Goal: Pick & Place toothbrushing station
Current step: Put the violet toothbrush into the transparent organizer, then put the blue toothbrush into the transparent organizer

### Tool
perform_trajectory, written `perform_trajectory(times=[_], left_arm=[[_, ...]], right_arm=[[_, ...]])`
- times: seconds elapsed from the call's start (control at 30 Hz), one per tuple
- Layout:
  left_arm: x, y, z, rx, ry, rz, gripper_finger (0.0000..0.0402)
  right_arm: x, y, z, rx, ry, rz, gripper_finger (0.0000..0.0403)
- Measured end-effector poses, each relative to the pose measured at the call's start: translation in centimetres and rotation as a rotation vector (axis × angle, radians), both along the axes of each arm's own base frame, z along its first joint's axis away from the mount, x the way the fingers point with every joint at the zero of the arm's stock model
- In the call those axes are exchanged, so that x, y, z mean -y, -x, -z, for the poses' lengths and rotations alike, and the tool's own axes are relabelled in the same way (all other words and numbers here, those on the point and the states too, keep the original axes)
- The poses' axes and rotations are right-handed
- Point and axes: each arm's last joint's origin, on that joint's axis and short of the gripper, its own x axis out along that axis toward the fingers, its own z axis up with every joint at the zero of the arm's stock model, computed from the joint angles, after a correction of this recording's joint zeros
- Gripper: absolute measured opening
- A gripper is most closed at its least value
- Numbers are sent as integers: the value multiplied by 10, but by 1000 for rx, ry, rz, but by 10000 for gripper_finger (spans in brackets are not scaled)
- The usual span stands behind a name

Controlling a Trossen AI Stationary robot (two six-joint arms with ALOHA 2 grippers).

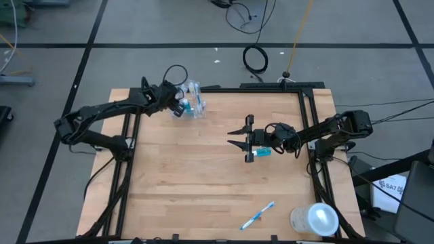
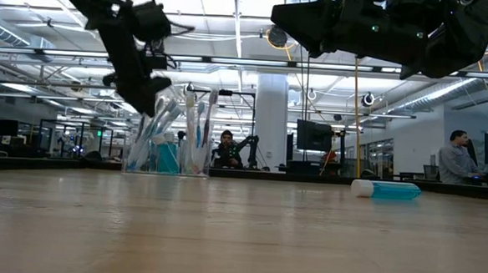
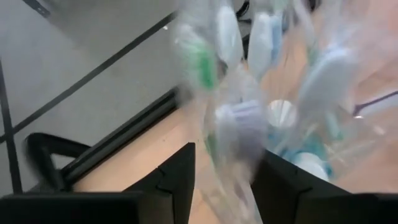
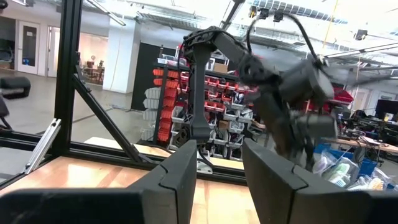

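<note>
My right gripper (image 1: 239, 134) points sideways with jaws part open, high above the table; the toothpaste tube (image 1: 261, 153) lies flat on the wood below its wrist.

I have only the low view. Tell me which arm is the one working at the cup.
Observer: The high view shows it is the left arm. The left gripper is at the clear cup near the table's far edge.
Operator: Now place the toothpaste tube against the other gripper.
Observer: The toothpaste tube lies flat on the wood beside the right gripper, not between its fingers. That gripper is open and empty.
Operator: Report anything left out of my view.
Observer: One toothbrush lies loose near the table's front edge, with a whitish cylinder to its right.
</note>
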Motion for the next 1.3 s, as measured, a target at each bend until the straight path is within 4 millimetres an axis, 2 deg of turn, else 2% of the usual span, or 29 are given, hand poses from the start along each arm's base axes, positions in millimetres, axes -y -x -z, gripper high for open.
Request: perform_trajectory(times=[0.1,0.3,0.57,0.63,0.73,0.83,0.93,1.07,1.3], left_arm=[[10,8,-18,31,11,-19,148],[35,21,-38,78,2,27,148],[63,20,-62,235,-68,144,148],[69,17,-65,257,-88,188,147],[75,13,-68,256,-121,256,147],[80,10,-69,250,-133,296,147],[82,8,-68,248,-136,314,147],[84,5,-64,217,-115,329,147],[87,4,-61,222,-86,315,147]], right_arm=[[0,0,0,0,0,0,121],[0,-1,3,-32,-1,-1,121],[-1,-2,3,-41,-51,-23,121],[-6,-8,-2,-60,-58,-47,121],[-22,-27,-15,-161,-13,-132,121],[-42,-45,-31,-339,19,-176,121],[-61,-52,-44,-511,10,-223,121],[-89,-45,-42,-641,-58,-309,121],[-133,-22,-16,-880,-211,-419,121]])
